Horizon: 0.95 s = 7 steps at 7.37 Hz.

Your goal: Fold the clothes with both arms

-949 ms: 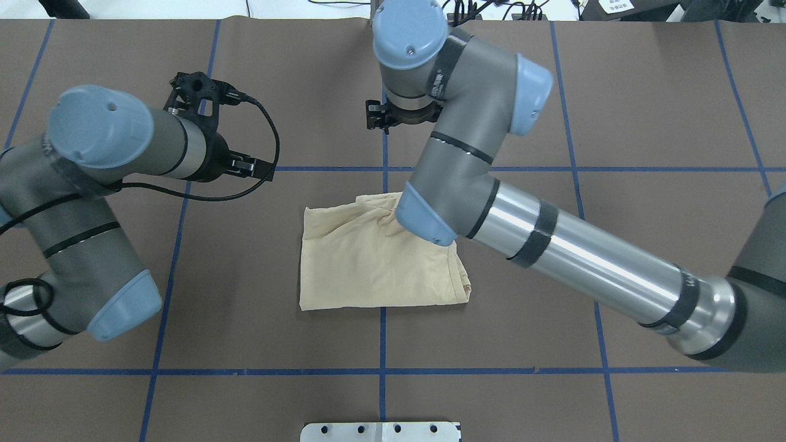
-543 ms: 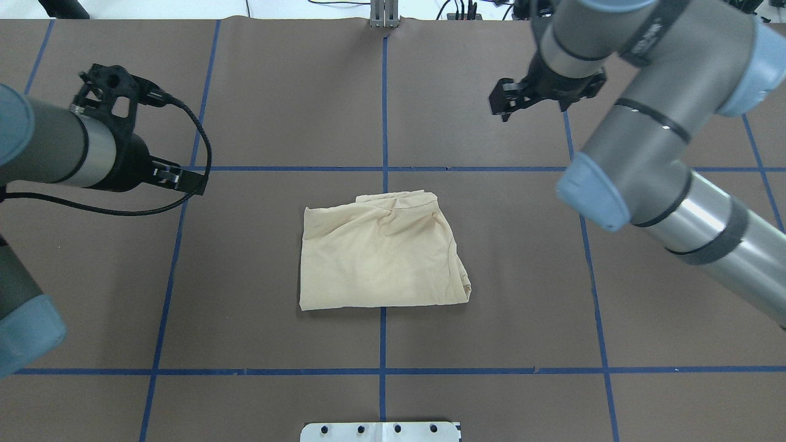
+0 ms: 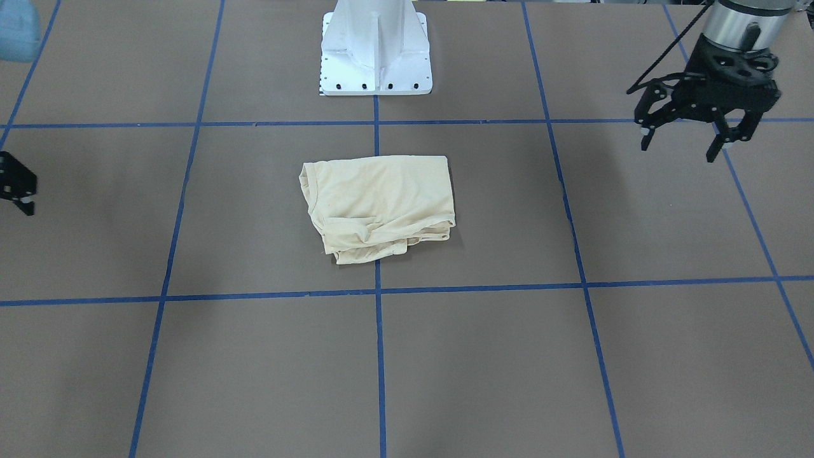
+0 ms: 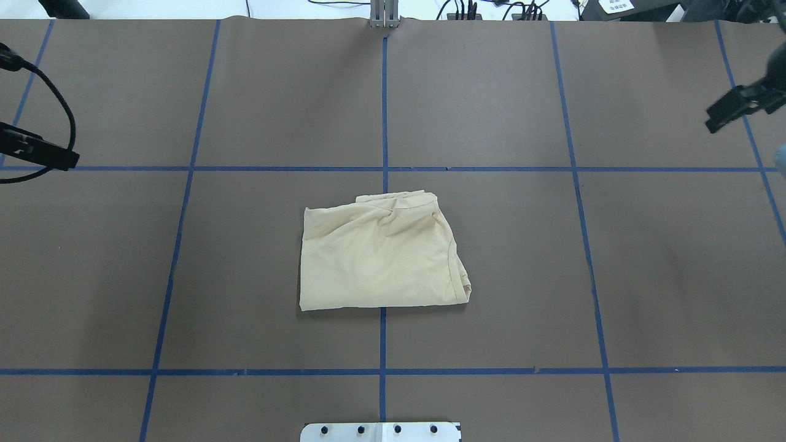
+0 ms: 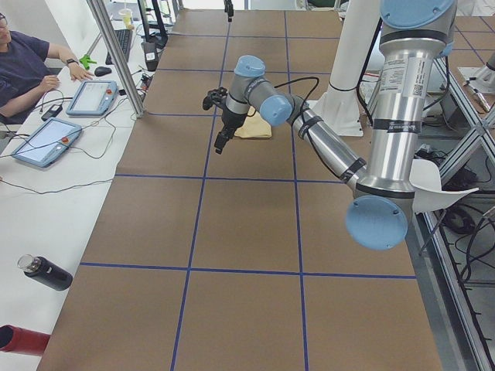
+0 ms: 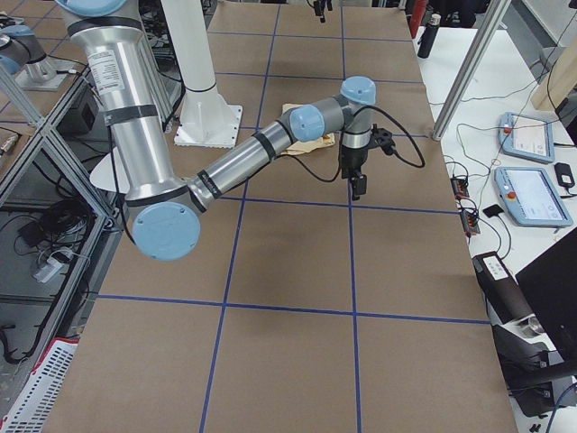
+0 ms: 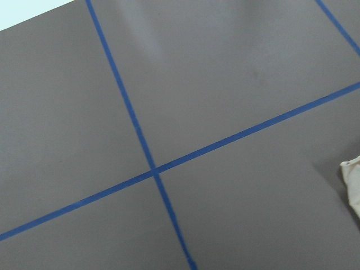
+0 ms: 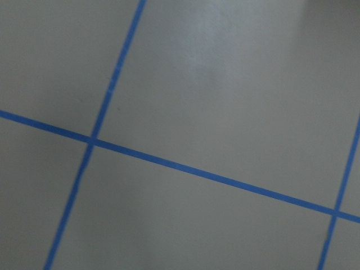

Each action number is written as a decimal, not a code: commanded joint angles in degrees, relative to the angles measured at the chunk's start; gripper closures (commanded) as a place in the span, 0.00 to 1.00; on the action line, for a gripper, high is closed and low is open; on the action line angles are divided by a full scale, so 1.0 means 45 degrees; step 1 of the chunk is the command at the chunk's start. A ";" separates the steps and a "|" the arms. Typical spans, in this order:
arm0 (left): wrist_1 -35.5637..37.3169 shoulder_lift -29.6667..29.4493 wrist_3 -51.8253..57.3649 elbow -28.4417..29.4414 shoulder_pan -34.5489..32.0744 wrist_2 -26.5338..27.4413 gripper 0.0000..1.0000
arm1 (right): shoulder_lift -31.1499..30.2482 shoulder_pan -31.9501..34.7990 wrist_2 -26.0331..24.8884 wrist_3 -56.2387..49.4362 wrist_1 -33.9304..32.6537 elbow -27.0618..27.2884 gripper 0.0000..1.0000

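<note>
Plainly, the shirt lies folded into a rough rectangle at the middle of the tabletop, flat across the central blue tape line, with nothing touching it. Its ribbed neckline curves along the edge on the robot's right side, and loose layers bunch at the edge farthest from the white base. The side facing up is plain cream cloth. The left end effector hangs above the tabletop well apart from the shirt, on the robot's left, its fingers spread wide and holding nothing. Only a sliver of the right end effector shows at the frame's edge, well apart from the shirt on the other side, and its fingers are apart. The left wrist view catches just a pale corner of the shirt at its right edge; the right wrist view shows only tabletop and tape. A white label on the left arm carries writing too small to read. A person sits at a side table beside two tablets.
</note>
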 commanded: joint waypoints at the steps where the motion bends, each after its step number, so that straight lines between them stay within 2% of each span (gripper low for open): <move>1: 0.0014 0.0587 0.0094 0.0519 -0.0703 -0.0360 0.00 | -0.2592 0.2124 0.0200 -0.2859 0.0111 -0.0052 0.00; 2: -0.0044 0.1033 0.0771 0.0637 -0.1422 -0.1155 0.00 | -0.3511 0.2887 0.0375 -0.3216 0.0111 -0.0072 0.00; 3: -0.0025 0.1327 0.3910 0.1199 -0.3169 -0.1859 0.00 | -0.4043 0.3320 0.0415 -0.3259 0.0111 -0.0169 0.00; 4: -0.0044 0.1369 0.6784 0.2597 -0.5004 -0.2620 0.00 | -0.4435 0.3383 0.0435 -0.3278 0.0130 -0.0189 0.00; 5: -0.0083 0.1369 0.8650 0.3713 -0.6337 -0.3015 0.00 | -0.4690 0.3383 0.0609 -0.3240 0.0885 -0.0325 0.00; 7: -0.0122 0.1873 0.9508 0.4290 -0.7614 -0.3406 0.00 | -0.4771 0.3344 0.0844 -0.2987 0.2371 -0.0831 0.00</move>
